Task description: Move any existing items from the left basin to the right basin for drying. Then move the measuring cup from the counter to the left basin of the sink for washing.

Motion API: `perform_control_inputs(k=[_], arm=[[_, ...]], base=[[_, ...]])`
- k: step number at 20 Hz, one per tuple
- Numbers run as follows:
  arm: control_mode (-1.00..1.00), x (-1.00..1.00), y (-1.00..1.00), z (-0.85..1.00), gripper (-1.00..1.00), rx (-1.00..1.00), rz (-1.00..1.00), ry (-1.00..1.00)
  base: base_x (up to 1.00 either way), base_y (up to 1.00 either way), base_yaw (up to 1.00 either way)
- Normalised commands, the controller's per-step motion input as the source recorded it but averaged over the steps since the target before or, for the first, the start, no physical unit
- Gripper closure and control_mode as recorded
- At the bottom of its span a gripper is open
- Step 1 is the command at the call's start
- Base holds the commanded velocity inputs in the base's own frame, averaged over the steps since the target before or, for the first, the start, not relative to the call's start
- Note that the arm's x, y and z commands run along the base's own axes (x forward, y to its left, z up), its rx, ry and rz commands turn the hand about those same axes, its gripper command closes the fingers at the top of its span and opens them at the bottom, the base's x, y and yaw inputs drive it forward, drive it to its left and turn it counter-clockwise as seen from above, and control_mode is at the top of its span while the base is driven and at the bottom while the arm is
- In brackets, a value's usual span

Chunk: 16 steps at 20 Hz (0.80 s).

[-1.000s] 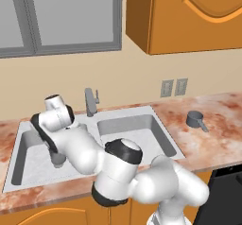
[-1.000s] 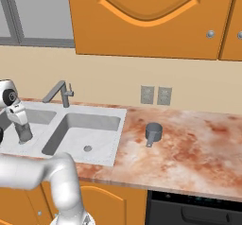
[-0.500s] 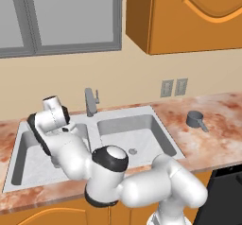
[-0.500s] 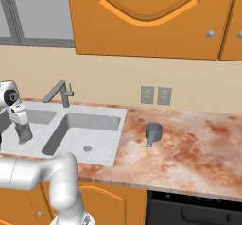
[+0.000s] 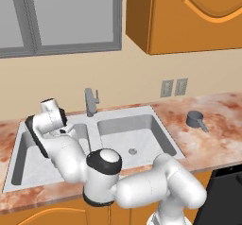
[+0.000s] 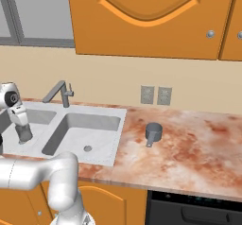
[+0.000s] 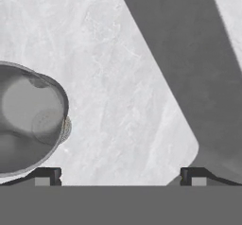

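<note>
The tumbler [image 7: 26,120] sits in the left basin [image 5: 26,143] of the sink [image 6: 106,125], left of the faucet [image 5: 90,101] — its open mouth fills the left side of the hand view. Over the last second the arm has swung lower into that basin, so the gripper [image 7: 120,174] now hangs above the basin floor with its jaws spread wide and empty, the tumbler just at its left fingertip, not between the two. Pickup looks near, once the hand shifts sideways. Well right of the faucet, the measuring cup [image 6: 152,131] waits untouched on the counter [image 6: 198,148].
</note>
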Motion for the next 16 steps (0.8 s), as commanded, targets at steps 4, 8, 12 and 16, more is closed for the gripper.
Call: perform_control_inputs(k=[4, 8, 12, 16], arm=[[-1.0, 0.0, 0.08, -0.26, -1.0, -0.02, 0.0, -0.03], [-1.0, 0.0, 0.04, -0.19, -1.0, -0.02, 0.0, -0.04], [-1.0, 0.01, 0.01, -0.09, -1.0, -0.01, 0.0, -0.05], [-1.0, 0.03, 0.0, -0.12, -1.0, -0.01, 0.0, -0.05]], base=[[0.0, 0.0, 0.0], [0.0, 0.0, 0.0], [0.0, 0.0, 0.0], [0.0, 0.0, 0.0]])
